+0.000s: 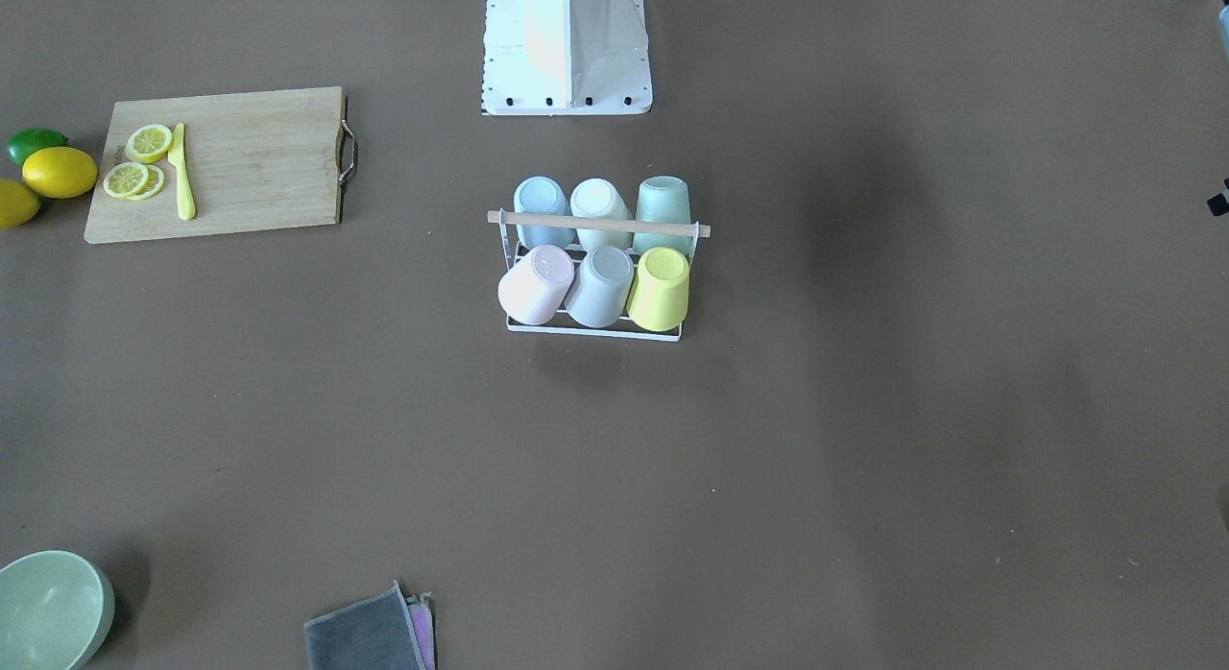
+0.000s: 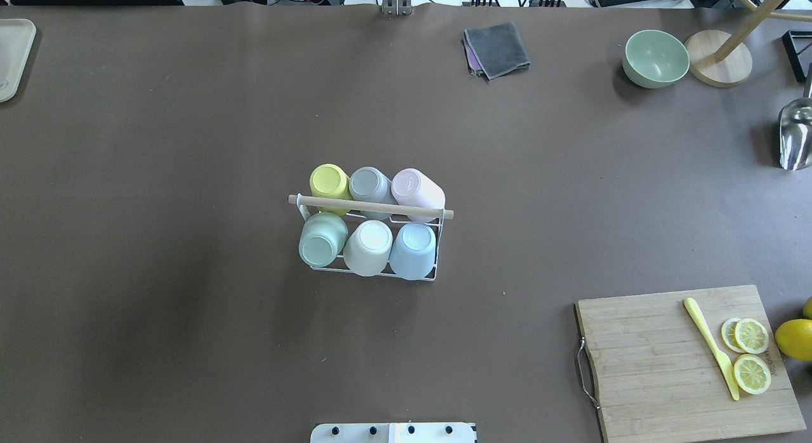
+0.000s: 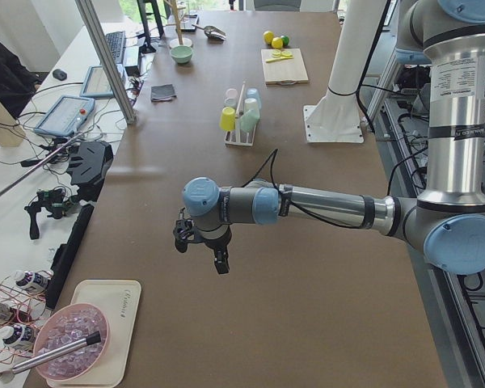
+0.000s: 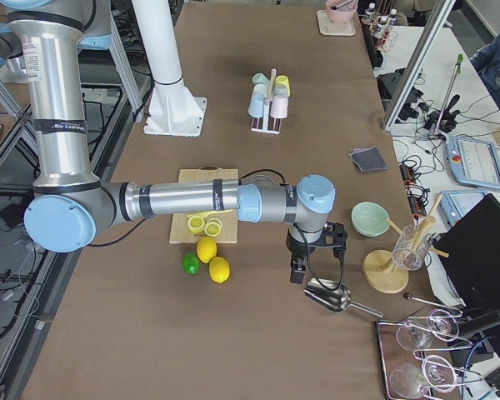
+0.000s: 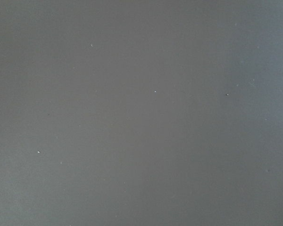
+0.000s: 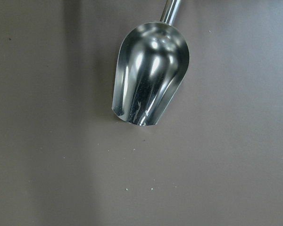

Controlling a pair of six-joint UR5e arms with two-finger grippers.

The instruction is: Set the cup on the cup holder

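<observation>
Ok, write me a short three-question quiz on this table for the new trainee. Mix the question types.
1. True or false: all six places on the cup holder hold an upside-down cup.
2. Multiple choice: in the overhead view, which colour of cup stands at the robot's left end of the row farther from the robot? A pink, B yellow, C blue.
3. Fill in: the yellow knife lies on the ___, beside the lemon slices.

Key:
1. True.
2. B, the yellow cup.
3. Wooden cutting board.
</observation>
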